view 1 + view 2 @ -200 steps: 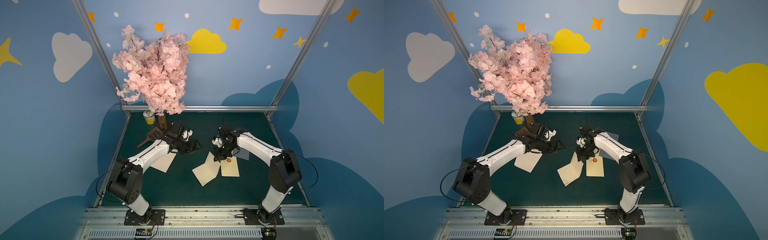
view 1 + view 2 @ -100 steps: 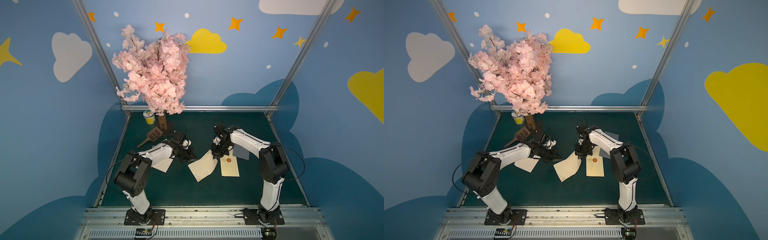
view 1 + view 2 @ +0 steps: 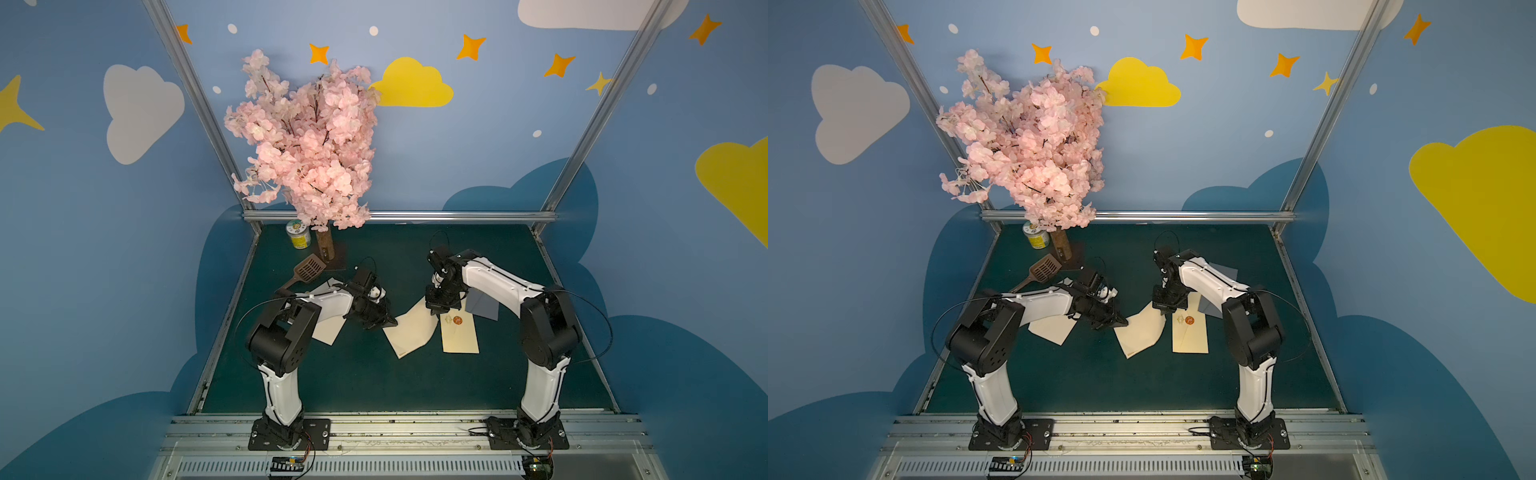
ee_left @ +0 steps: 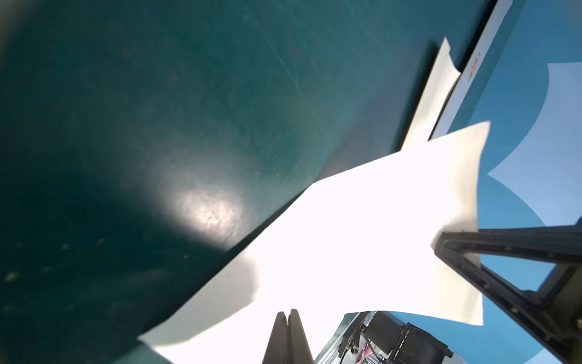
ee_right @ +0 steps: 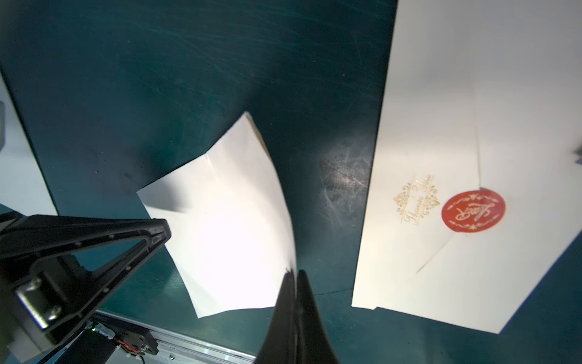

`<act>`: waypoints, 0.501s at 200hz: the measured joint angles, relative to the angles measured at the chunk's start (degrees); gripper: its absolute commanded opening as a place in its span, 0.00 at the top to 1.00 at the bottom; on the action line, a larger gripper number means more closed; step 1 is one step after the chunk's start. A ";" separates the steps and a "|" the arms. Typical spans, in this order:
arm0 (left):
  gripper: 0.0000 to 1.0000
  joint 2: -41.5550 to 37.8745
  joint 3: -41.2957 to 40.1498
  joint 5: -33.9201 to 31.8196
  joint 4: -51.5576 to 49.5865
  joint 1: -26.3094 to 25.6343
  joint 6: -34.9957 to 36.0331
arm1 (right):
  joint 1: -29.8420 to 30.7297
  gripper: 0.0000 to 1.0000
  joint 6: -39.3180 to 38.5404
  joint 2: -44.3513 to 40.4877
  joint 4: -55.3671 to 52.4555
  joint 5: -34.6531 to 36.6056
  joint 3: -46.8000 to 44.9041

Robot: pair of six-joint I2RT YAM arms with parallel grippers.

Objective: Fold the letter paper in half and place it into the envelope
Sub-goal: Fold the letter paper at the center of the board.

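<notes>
1. Left gripper (image 3: 379, 322): jaws closed, pinching one corner of the cream letter paper (image 3: 411, 334). In the left wrist view its fingertips (image 4: 296, 327) meet w/ no gap. Glare whitens the sheet there, so the exact edge held is washed out.
2. Right gripper (image 3: 436, 307): jaws closed on the sheet's opposite, far corner. In the right wrist view the black fingertips (image 5: 304, 293) press together on the paper's edge.
3. The paper is mid-mat between both arms, just beside the envelope; a strip of mat shows between them. Held corners curl upward. The near corner prob. rests on the mat, hard to confirm.
4. Cream rectangular envelope w/ round red wax seal (image 3: 459, 338): lies flat, pointed flap meeting the seal, gold script beside it. Its far end is hidden under the right gripper in both top views and cut off at the frame edge in the right wrist view.
5. Grey-blue sheet (image 3: 482, 306) is partly hidden under the right arm. Second cream sheet (image 3: 328, 330) is mostly covered by the left arm.
6. Dark green mat (image 3: 374, 382): glossy, scuffed, fine scratches. Paper smooth, matt, faint crease.
7. Back left: pink blossom tree (image 3: 307, 145), brown slotted plastic scoop (image 3: 309, 268) and small yellow can (image 3: 298, 237).
</notes>
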 measured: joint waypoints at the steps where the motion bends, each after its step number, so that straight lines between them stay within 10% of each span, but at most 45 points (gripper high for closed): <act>1: 0.97 0.13 0.07 0.00 0.00 -0.02 -0.02 | 0.00 1.00 0.00 0.00 0.00 0.00 0.00; 48: 0.97 4.66 2.32 0.85 -1.44 -0.31 1.36 | 0.04 0.99 -0.46 -0.66 0.28 -0.63 -0.66; 100: 0.97 6.25 4.50 1.60 -3.45 -0.31 3.28 | 0.04 0.38 -3.50 -5.40 3.54 -7.43 -3.93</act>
